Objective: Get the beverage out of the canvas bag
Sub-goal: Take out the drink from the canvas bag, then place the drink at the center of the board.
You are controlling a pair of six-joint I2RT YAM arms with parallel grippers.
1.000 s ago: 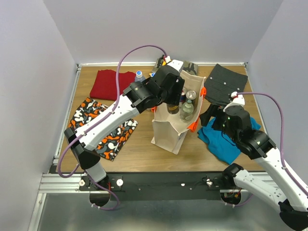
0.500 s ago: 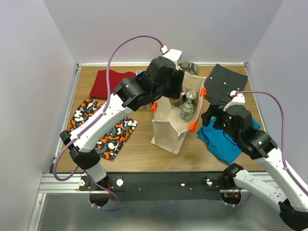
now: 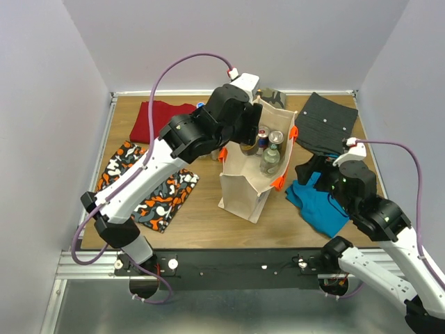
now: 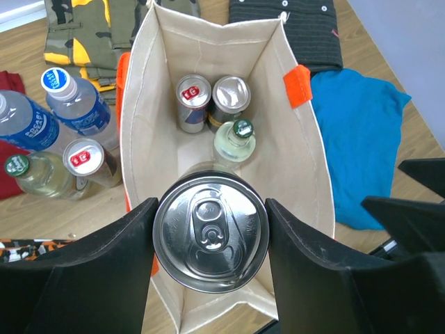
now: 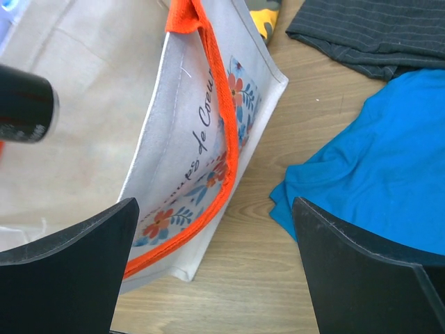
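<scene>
Left wrist view: my left gripper point(image 4: 210, 212) clamped on silver aluminium can point(image 4: 210, 240) above tall beige canvas bag point(image 4: 295, 160). Smooth sides may slip, dropping it onto cans inside point(image 4: 231, 97). Right gripper point(image 5: 215, 209) spread apart.

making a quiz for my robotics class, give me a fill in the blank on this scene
The left gripper is shut on a ____ over the open canvas bag.
Inside the bag stand two cans and a bottle with a ____ cap.
The right gripper is ____, holding nothing.
Missing words: can, green, open.
</scene>
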